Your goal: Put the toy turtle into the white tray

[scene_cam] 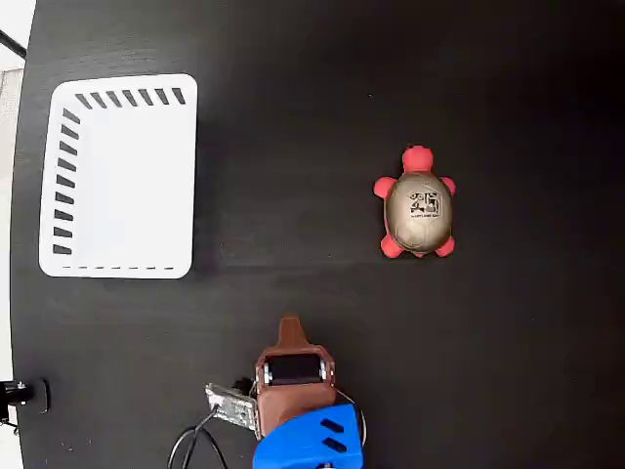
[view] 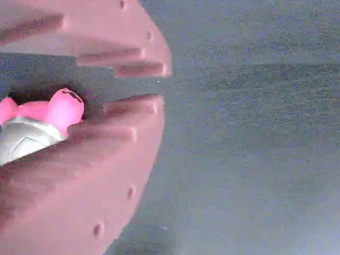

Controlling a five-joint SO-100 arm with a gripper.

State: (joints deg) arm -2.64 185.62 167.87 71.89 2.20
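Toy turtle point(scene_cam: 418, 205) sits alone on the dark tabletop point(scene_cam: 322, 98), right of centre, well apart from the white tray point(scene_cam: 117, 176) at left. Tool point(view: 159, 82) near the arm base, fingers slightly parted, pinching nothing, so the approach hasn't started.
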